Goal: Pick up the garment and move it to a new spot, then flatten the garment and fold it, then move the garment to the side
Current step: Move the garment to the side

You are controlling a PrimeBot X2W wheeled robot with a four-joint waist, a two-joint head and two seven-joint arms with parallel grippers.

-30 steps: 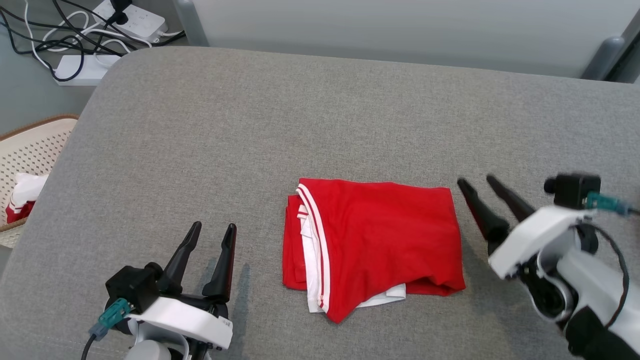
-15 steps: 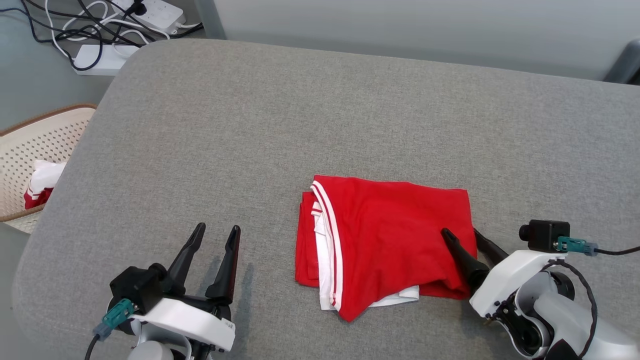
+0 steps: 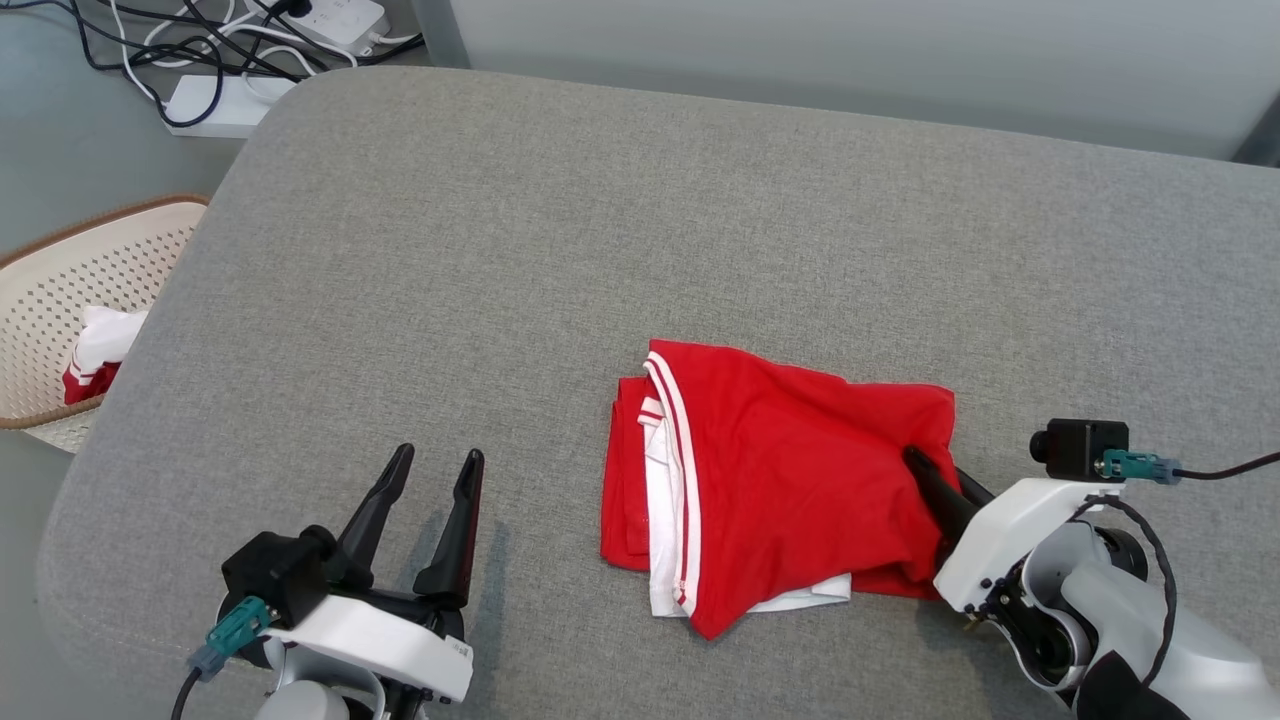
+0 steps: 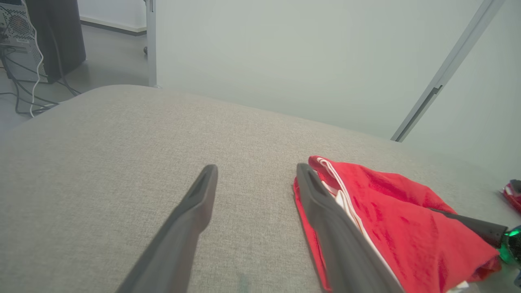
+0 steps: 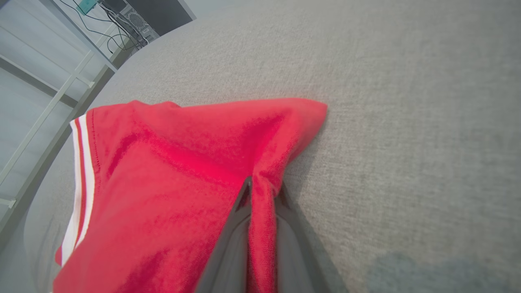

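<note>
Dark fingers of the left gripper (image 3: 440,455) stand spread wide at the near left, pointing away over bare cushion (image 3: 600,250). Nothing is held. In the head view the tips sit clear of the garment (image 3: 790,480), which lies to their right. In the left wrist view one finger overlaps the garment's near edge, and contact cannot be told there.

Right gripper (image 3: 935,470): near right, angled up and to the left. Jaws are closed to a narrow slit on the garment's right edge. The right wrist view shows a ridge of red cloth pinched between the two fingers, with creases in the surrounding cloth running toward the pinch.

Garment: red with white stripe trim, folded to a rough rectangle. It sits on the cushion a little right of centre, toward the near edge. A white inner layer shows along its left side and at the near edge. Its left part rests on the cushion.

Cushion: grey weave, with a rounded corner at far left.

Left of the cushion and lower down is a pale perforated basket (image 3: 60,270) with a brown rim. A red and white cloth (image 3: 100,345) lies inside it.

Far left, on the floor: white power strips (image 3: 225,100). Beyond the cushion: pale wall panel (image 3: 800,40).
</note>
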